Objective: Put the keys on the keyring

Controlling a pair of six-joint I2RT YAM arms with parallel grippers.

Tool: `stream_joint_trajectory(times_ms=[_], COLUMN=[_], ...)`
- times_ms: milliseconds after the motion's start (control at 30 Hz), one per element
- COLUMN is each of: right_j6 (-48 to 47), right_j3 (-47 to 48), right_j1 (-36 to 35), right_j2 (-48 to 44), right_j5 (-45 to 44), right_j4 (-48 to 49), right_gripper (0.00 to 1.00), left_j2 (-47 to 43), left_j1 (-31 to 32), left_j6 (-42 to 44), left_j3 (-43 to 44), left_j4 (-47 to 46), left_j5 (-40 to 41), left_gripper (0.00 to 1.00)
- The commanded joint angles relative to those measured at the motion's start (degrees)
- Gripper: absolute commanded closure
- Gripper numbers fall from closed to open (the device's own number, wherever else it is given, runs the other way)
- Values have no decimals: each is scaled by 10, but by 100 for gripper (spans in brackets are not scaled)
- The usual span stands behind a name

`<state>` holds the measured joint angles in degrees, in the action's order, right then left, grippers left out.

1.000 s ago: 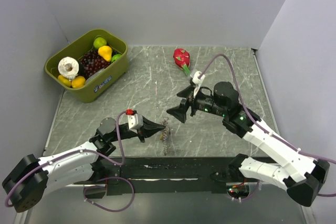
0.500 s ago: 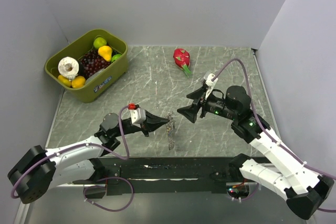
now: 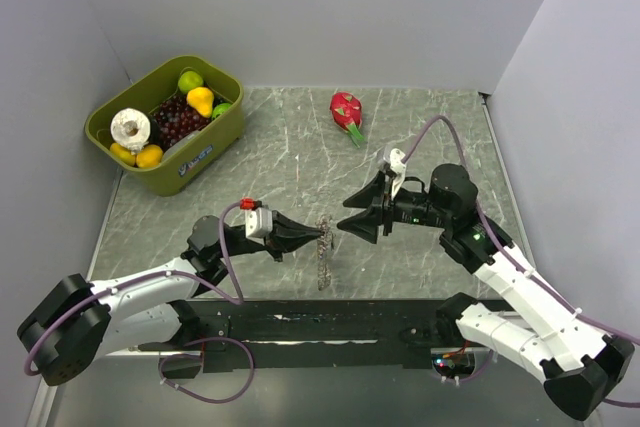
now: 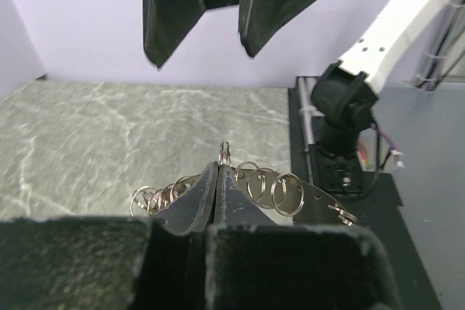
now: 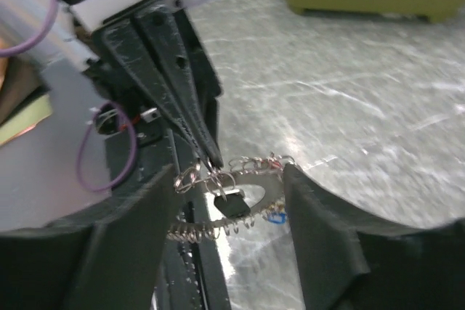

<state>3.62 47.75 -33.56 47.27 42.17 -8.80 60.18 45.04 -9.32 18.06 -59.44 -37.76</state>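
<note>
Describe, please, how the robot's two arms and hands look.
The left arm and right arm are white shells with black joints. The left hand and right hand are black, each with two tapering wedge fingers. A purple cable loops to each white wrist camera; the left one has a red cap.

You have little room where the claws meet: the left claw (image 3: 320, 237) pinches the keyring (image 3: 322, 259) above the worktop (image 3: 290, 152), and the hoop hangs just in front of the spread fingers of the right claw (image 3: 346, 217). Behind them the worktop lies free up to the dragon fruit (image 3: 346, 108) at the back; the green bin (image 3: 212, 145) blocks the far left corner.
</note>
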Motion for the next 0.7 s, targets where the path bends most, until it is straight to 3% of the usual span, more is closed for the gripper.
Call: stream_joint_trajectory(times_ms=[0,200,667], right_j6=[40,91,88], right_j3=[-18,-43,-55], right_j1=[3,3,3], right_j2=[19,23,9], right_j5=[74,92,113], right_j4=[72,142,129], right_gripper=[39,44,49], left_j2=[5,22,9], left_j1=[-1,-1,-2], left_j6=[-22,-47,-54], left_j3=[38,50,55], left_j4=[-93,-119,-129], left_j5=[-59,-89,-79], left_gripper=[99,99,99])
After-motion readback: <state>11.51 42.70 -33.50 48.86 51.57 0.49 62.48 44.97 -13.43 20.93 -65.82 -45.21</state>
